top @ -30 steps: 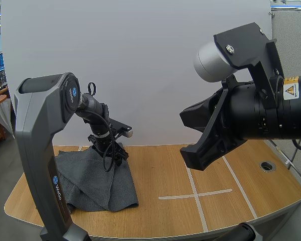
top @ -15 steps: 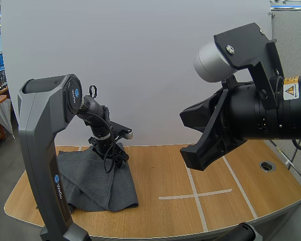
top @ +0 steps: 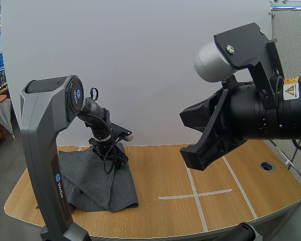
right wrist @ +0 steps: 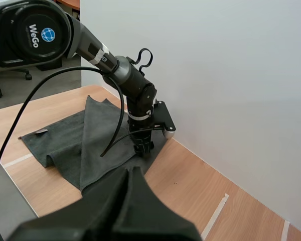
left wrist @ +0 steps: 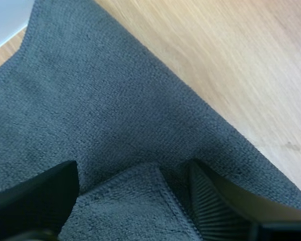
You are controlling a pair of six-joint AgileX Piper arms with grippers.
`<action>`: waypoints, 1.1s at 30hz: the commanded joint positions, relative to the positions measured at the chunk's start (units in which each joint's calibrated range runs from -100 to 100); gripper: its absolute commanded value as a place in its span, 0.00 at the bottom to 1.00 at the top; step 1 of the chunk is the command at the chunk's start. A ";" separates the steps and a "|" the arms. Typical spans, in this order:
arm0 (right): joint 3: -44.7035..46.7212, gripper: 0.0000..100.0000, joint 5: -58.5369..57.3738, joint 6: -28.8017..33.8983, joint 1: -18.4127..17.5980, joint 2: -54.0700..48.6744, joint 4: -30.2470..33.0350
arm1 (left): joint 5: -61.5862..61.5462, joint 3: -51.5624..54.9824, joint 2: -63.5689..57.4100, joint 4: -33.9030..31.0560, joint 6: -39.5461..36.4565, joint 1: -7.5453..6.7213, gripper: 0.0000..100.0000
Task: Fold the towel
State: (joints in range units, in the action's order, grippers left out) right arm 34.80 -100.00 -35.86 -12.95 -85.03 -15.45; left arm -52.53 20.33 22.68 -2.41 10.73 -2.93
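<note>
The gray towel lies on the left side of the wooden table, near the back. It is not flat. One part is folded over another, and there are soft bumps in it.

The left gripper is down at the far corner of the towel. Its jaws are wide apart, with a little flap of towel sitting between them. The flap looks loose, not squeezed. The right gripper is up high and well away from the towel, with its jaws closed together on nothing.

A few things could go wrong. If the left jaws close too high, they may catch just the edge of the flap, and it could slip out when the arm lifts. If they go too deep, they may grab two layers at once, and the fold would come out crooked. Nothing is holding the towel down, so a pull could drag all of it across the table and bunch it up more.
</note>
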 commanded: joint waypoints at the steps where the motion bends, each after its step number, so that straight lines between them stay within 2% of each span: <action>1: -0.06 0.00 0.00 0.11 0.10 -0.51 0.36 | -0.22 -0.76 0.27 -0.51 -0.19 -0.24 1.00; 5: -0.06 0.00 0.00 0.11 0.10 -0.51 0.36 | -1.06 -0.76 0.27 -0.51 -0.55 -0.24 1.00; 7: -0.06 0.00 0.00 0.11 0.10 -0.51 0.36 | -2.08 -0.76 0.27 -0.51 -0.55 -0.24 0.95; 9: -0.06 0.00 0.00 0.11 0.10 -0.51 0.36 | -2.86 -0.76 0.27 -0.51 -0.55 -0.24 0.84; 10: -0.06 0.00 0.00 0.11 0.10 -0.51 0.36 | -3.11 -0.76 0.27 -0.51 -0.55 -0.24 0.74; 14: -0.06 0.00 0.00 0.11 0.10 -0.51 0.36 | -3.18 -0.76 0.27 -0.51 -0.55 -0.24 0.48; 17: -0.06 0.00 0.00 0.11 0.10 -0.51 0.36 | -3.74 -0.76 0.27 -0.51 -0.55 -0.24 0.39; 26: -0.06 0.00 0.00 0.11 0.10 -0.51 0.36 | -5.45 -0.76 -3.00 -0.51 -0.93 -0.24 0.39; 33: -0.06 0.00 0.00 0.11 0.10 -0.51 0.36 | -13.35 -0.76 -6.88 -0.51 -0.93 -0.17 0.38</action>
State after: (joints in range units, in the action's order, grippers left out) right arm 34.80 -100.00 -35.86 -12.95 -85.03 -15.45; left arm -59.06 19.89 18.63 -2.92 10.32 -2.96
